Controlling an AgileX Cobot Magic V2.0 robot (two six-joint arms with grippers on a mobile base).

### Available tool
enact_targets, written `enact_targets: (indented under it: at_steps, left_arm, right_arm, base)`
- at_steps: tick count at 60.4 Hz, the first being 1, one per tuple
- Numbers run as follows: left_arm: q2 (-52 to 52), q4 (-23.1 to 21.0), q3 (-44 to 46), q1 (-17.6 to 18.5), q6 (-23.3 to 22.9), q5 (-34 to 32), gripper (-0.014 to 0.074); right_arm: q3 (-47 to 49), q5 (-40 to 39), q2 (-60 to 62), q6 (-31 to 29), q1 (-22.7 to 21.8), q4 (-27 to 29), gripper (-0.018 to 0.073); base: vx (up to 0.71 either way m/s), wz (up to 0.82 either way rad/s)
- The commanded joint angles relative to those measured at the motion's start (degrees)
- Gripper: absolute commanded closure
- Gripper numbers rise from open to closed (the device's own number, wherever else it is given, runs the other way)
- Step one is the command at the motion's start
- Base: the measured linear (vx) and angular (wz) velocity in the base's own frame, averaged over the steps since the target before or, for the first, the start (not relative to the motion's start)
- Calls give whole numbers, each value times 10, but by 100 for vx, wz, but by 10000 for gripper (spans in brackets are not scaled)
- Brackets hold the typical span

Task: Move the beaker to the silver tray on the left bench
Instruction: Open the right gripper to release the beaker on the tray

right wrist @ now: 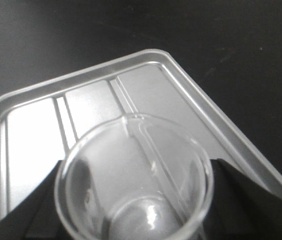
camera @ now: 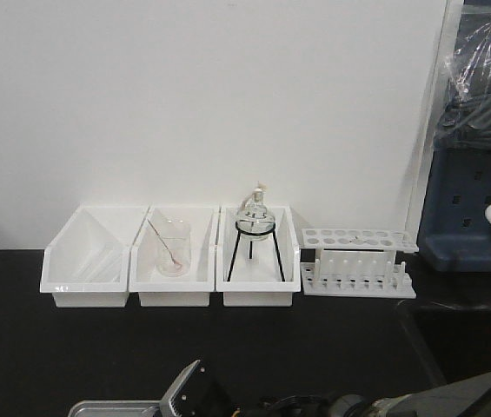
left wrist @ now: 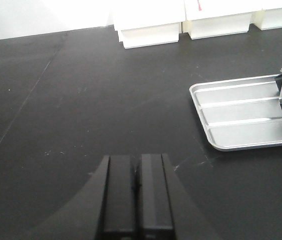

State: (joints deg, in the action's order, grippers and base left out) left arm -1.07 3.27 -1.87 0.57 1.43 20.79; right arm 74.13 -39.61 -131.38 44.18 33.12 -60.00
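Beaker (right wrist: 136, 180) (pincer-held) over silver tray (right wrist: 36, 135)

- The beaker (right wrist: 136, 180) is clear, glossy glass with bright highlights on its rim.
- The silver tray (right wrist: 145, 90) is smooth, satin grey metal with ribbed channels.
- The left bench (left wrist: 81, 100) is matt black, faintly scuffed.
- The bins (camera: 171, 282) and test-tube rack (camera: 358, 265) look like smooth white plastic.
- The left gripper (left wrist: 137, 200) is matt black.
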Motion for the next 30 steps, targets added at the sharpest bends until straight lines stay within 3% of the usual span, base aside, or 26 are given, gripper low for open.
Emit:
enact_targets:
  at_steps: [1, 19, 30]
  left_arm:
    - [-4, -2, -11, 3, -1, -43, 595]
    - [-4, -2, -11, 3, -1, -43, 595]
    - [-4, -2, -11, 3, -1, -43, 595]
  right_arm:
    - [14, -42, 38, -5, -1, 18, 18]
    - [14, 13, 88, -5, -1, 18, 18]
    - [14, -1, 151, -1, -1, 10, 18]
  base:
    - [0, 0]
    - [0, 0]
    - [0, 0]
